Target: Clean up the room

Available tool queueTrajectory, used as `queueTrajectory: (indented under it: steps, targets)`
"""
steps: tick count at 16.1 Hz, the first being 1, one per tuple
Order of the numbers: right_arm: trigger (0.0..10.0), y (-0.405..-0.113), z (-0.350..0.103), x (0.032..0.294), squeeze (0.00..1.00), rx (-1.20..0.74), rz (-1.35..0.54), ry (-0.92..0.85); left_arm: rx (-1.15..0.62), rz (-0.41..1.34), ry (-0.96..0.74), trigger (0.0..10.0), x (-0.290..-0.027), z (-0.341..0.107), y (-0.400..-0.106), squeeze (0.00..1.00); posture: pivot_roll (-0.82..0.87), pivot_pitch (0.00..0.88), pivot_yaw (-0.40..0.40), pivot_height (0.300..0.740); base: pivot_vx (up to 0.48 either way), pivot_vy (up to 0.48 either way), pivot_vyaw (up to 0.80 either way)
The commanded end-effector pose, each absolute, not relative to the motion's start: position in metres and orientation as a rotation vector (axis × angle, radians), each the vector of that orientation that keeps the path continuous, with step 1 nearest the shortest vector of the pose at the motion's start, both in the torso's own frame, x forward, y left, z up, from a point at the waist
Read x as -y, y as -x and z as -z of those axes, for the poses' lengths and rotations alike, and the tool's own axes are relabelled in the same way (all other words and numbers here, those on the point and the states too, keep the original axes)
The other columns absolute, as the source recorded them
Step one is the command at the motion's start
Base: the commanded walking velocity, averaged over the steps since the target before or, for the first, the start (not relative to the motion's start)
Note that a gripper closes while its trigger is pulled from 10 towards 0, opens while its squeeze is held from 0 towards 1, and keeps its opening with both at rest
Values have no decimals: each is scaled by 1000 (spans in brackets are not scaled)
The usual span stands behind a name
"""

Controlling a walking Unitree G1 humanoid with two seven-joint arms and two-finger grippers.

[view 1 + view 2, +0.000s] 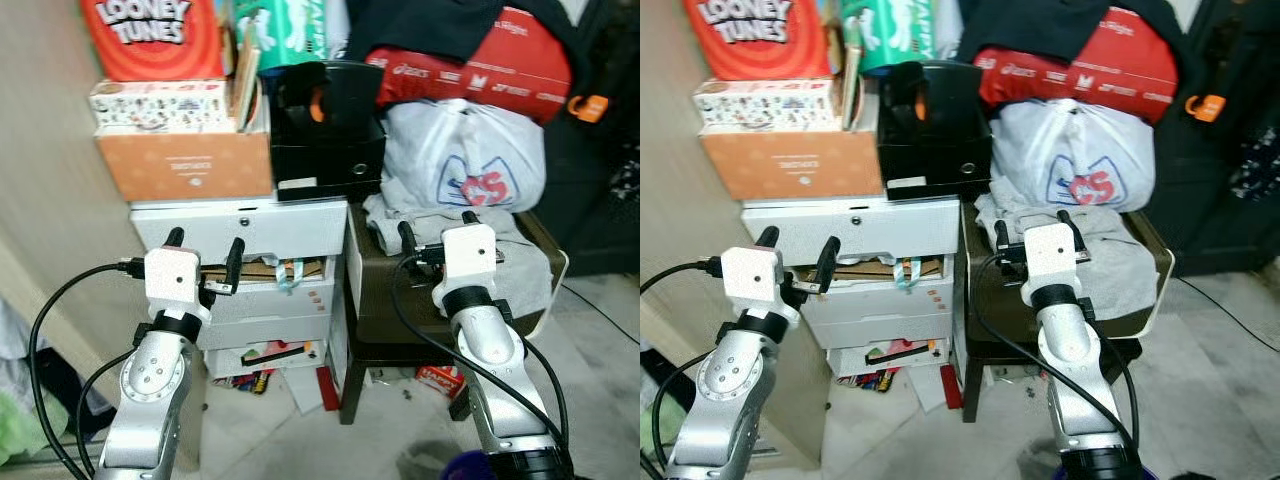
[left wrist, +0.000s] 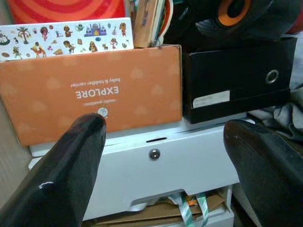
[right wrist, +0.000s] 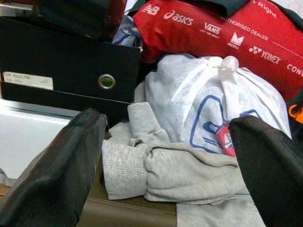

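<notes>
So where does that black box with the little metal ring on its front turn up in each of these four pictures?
Left eye view: black box on the white drawer unit, right of the orange box.
Right eye view: same spot, upper centre.
Left wrist view: beyond the open left gripper.
Right wrist view: beyond the open right gripper, beside the grey sweatshirt.
Shared landmark: its metal ring.

head views downward, wrist views close

We see the red bag [image 1: 470,65] half buried under dark clothing, the Looney Tunes box [image 1: 150,35] cut by the top edge, floor litter [image 1: 262,362] indistinct.
</notes>
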State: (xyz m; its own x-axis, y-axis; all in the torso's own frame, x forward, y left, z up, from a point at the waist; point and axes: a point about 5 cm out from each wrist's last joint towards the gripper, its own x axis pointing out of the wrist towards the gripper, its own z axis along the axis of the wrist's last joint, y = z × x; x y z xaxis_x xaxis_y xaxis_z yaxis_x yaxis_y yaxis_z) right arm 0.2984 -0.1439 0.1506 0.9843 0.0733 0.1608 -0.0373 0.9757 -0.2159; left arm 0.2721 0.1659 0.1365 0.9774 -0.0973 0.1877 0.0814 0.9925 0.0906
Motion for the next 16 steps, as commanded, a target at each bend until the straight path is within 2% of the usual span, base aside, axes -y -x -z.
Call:
queueTrajectory:
  steps: [1, 10, 15, 16]
  targets:
    - [10000, -299, -153, 142, 0, 176, -56, 214, 196, 88, -84, 10000, -167, -139, -273, 0, -94, 0, -28, 740, 0, -292, 0]
    - [10000, -303, -155, 140, 0, 180, -56, 213, 189, 83, -70, 10000, -169, -138, -276, 0, -94, 2, -26, 740, 0, -325, 0]
    - [10000, -305, -156, 142, 0, 185, -44, 219, 184, 50, -51, 10000, -175, -138, -278, 0, -93, 3, -22, 740, 0, 0, 0]
    - [10000, -304, -156, 141, 0, 185, -46, 219, 180, 45, -53, 10000, -175, -137, -278, 0, -92, 3, -22, 740, 0, 0, 800]
